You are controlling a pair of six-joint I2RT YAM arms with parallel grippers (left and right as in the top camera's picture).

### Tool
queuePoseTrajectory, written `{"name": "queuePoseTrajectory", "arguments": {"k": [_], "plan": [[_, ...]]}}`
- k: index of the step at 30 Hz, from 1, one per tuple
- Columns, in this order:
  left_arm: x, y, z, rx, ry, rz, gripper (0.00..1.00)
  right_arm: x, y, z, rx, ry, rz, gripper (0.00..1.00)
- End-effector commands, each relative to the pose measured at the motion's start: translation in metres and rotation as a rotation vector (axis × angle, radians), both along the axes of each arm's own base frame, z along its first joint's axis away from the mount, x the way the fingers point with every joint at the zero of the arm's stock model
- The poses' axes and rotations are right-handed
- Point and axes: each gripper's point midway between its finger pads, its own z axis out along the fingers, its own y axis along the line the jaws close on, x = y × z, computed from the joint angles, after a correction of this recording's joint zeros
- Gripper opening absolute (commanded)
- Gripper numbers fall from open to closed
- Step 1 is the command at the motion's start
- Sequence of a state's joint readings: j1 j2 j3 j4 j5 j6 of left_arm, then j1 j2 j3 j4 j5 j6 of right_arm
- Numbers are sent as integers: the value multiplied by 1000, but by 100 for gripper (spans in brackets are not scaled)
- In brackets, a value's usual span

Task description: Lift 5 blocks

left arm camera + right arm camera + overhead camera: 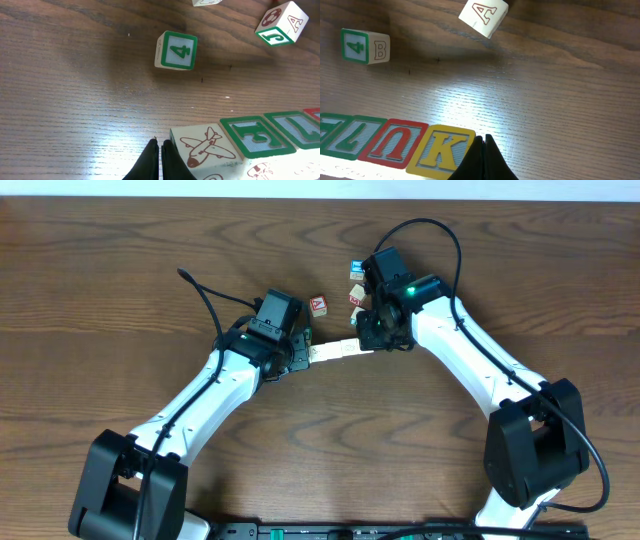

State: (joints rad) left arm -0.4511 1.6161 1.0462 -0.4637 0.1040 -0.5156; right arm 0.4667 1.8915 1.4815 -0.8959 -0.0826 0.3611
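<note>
**Desk** (120,260): dark wood grain, and it carries the loose cubes.

**Left arm** (200,405), **right arm** (470,350): both reach in toward the middle and face each other across the load.

**Row of blocks** (336,350): pale lettered cubes set end to end just behind the desk's middle, between the two tools. It has cleared the wood.

**Loose cubes**: the 4 block (176,50) and the A block (482,17) lie apart behind the row. Leave them.

**End cubes**: the airplane block (202,147) closes the left end and the K block (442,150) closes the right.

**Left tool** (160,159): fingers pressed together and pinching nothing, with the tip at the airplane block's outer face.

**Right tool** (483,155): likewise pressed together, with the tip at the K block's outer edge.

**Handling**: this looks like a lengthwise squeeze — the row is held only by end pressure. Push inward along one straight line through the cube centres. Raise both arms level and at the same rate. Any slack or skew would likely buckle the row at its middle.
</note>
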Motion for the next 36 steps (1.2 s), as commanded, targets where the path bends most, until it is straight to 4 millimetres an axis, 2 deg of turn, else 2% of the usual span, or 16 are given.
{"name": "queuePoseTrajectory", "arguments": {"k": [1, 9, 16, 26, 36], "plan": [[-6, -84, 50, -303, -32, -210, 7, -63, 103, 29, 451, 220, 231, 1], [-6, -84, 49, -301, -30, -210, 7, -62, 100, 24, 434, 214, 224, 1], [-6, -84, 35, -288, 3, -206, 7, -60, 99, 23, 425, 203, 223, 1], [-5, -84, 34, -287, 4, -205, 7, -59, 98, 21, 413, 198, 220, 1], [-5, -84, 34, -287, 5, -205, 7, -67, 96, 6, 423, 225, 217, 1]]}}
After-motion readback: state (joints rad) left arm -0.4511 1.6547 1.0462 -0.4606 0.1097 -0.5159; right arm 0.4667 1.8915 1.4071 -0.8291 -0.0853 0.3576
